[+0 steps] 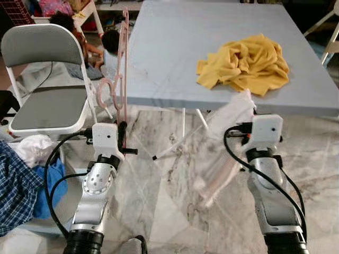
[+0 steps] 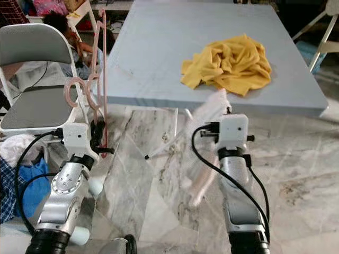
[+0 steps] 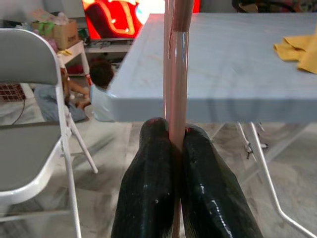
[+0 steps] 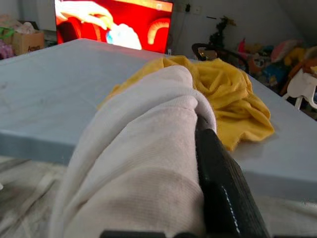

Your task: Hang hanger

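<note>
1. The left tool [image 1: 123, 138] is closed tight on the pink hanger [image 1: 121, 69], pinching its thin stem between both black fingers [image 3: 148, 188].
2. The hanger stands upright above the left tool, at the near left corner of the counter [image 1: 175, 47]; its looped hooks [image 1: 108, 90] curl out to the left, toward the chair [image 1: 45, 79].
3. The right tool [image 1: 241, 114] is clamped on a white cloth [image 1: 225, 143]; the cloth wraps over the fingers [image 4: 218, 168], so only one black finger shows.
4. The white cloth hangs down and to the left from the right tool, blurred, in front of the counter's near edge and above the marble floor [image 1: 169, 190].
5. A crumpled yellow cloth [image 1: 246, 63] lies on the counter, right of centre and just beyond the right tool.
6. The grey folding chair stands left of the counter, with a person [image 1: 108, 45] sitting low on the floor beyond it.
7. Blue and checked clothes [image 1: 21, 180] lie heaped at the near left, below the chair.
</note>
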You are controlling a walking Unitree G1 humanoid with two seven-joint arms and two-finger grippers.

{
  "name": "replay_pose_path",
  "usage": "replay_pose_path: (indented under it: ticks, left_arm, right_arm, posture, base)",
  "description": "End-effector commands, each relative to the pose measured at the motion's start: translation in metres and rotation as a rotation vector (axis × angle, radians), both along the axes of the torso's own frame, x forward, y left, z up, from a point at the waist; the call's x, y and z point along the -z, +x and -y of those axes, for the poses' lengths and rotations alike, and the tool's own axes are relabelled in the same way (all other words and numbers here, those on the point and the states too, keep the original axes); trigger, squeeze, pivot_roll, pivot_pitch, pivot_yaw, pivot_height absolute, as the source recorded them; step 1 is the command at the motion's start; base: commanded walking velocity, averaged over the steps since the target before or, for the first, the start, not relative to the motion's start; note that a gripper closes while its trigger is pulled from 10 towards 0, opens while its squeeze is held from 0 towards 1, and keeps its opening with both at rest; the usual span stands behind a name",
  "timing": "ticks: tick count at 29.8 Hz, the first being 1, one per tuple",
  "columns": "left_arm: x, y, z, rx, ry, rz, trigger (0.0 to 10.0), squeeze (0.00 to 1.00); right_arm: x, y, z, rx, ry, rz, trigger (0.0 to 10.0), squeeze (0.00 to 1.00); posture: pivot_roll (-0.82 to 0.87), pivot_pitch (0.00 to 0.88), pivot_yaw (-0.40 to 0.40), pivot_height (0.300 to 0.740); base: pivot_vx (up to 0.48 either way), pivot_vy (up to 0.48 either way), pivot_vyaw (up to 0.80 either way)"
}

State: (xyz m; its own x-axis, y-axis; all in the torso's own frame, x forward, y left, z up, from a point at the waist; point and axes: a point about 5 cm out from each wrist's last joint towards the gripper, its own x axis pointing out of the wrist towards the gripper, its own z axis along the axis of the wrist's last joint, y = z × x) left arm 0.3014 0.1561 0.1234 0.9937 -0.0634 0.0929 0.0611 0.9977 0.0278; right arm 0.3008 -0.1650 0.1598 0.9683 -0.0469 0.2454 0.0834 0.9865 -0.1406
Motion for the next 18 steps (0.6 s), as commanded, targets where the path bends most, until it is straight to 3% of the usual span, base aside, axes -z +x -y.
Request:
replay_pose_path:
  ticks: [1,11,18]
  left_arm:
    - [-0.006,-0.001,-0.002,0.005,-0.007,0.015,10.0,0.0]
    - [-0.027,0.011,0.0,0.024,-0.005,0.075,10.0,0.0]
    - [-0.03,0.011,0.005,0.034,-0.022,0.084,10.0,0.0]
  right_arm:
    - [-0.012,0.0,-0.002,-0.003,0.0,0.05,10.0,0.0]
    - [-0.022,0.003,-0.012,-0.034,-0.013,0.087,10.0,0.0]
    - [-0.036,0.005,-0.011,-0.032,-0.01,0.136,10.0,0.0]
  posture:
    - [-0.03,0.185,0.001,0.74]
    - [-0.03,0.179,-0.002,0.74]
    - [-0.04,0.176,-0.006,0.74]
  base:
    - [0.409,0.0,0.0]
    - [0.439,0.0,0.0]
    - [0.465,0.0,0.0]
